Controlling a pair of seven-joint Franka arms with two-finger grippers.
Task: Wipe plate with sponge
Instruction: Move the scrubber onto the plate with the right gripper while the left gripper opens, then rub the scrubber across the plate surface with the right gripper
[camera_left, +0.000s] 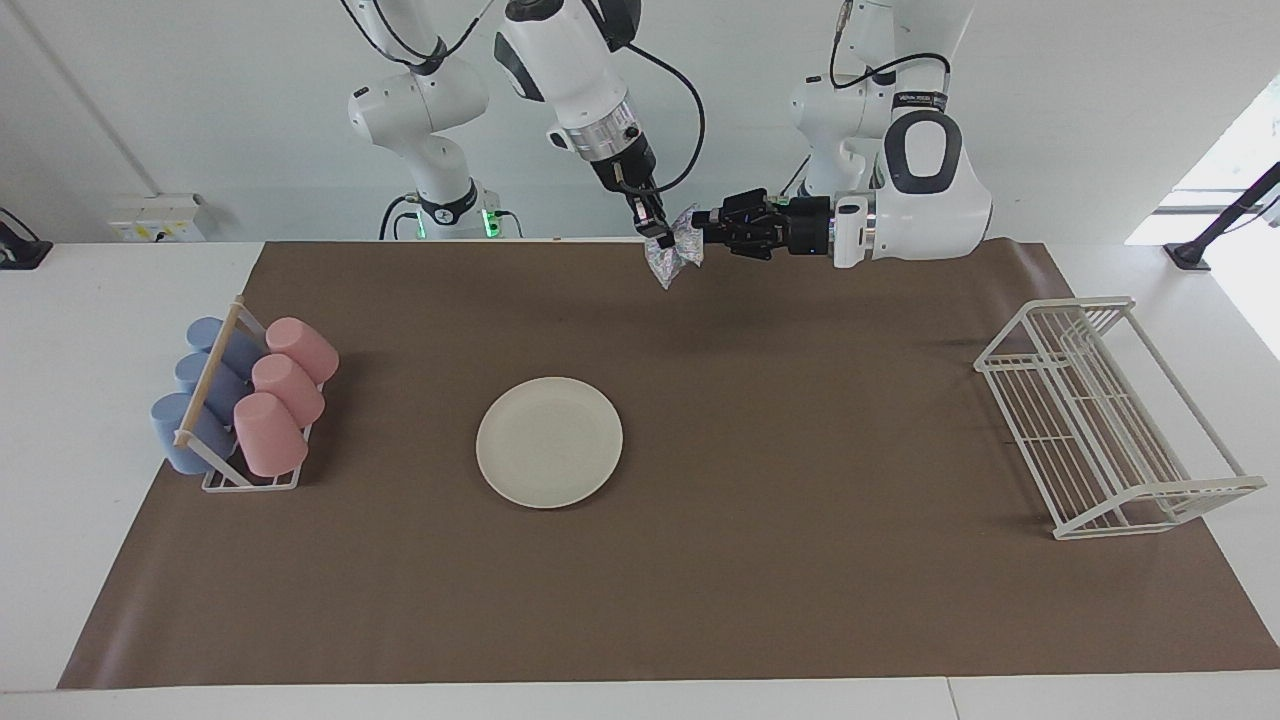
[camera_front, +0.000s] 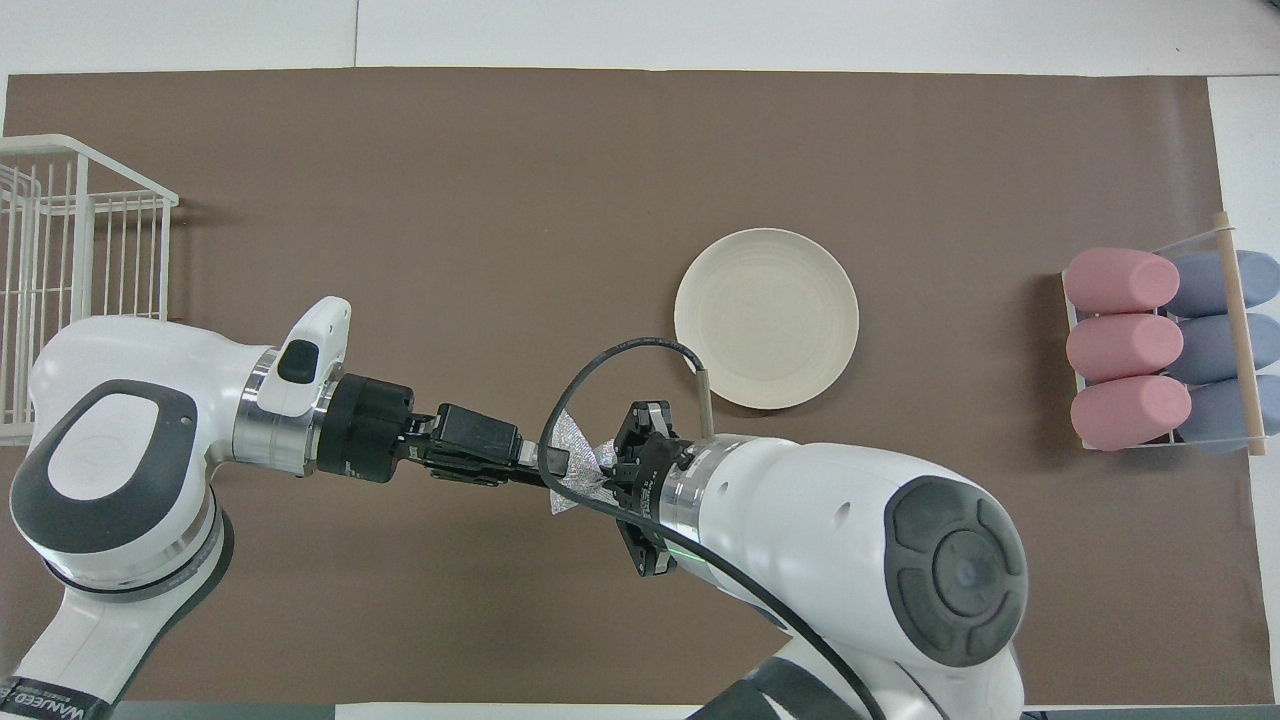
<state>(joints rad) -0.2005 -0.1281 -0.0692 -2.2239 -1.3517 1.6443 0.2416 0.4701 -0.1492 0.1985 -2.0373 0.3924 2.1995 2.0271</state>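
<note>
While the right gripper (camera_left: 662, 240) is clamped on the sponge (camera_left: 674, 256) above the mat's (camera_left: 800, 600) robot-side edge, the left gripper (camera_left: 703, 222) meets the sponge from three o'clock, its finger state indiscernible. The plate (camera_left: 549, 442) lies at the sponge's seven o'clock, well apart.

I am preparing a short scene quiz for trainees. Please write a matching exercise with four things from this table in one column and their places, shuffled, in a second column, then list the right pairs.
Things:
1. plate
2. sponge
3. pink cups
4. empty white wire rack

Places:
A. at the left arm's end of the table
B. up in the air, between the two hands
C. lying in a small rack at the right arm's end of the table
D. flat on the brown mat, with nothing on it

Pairs: 1-D, 2-B, 3-C, 4-A
</note>
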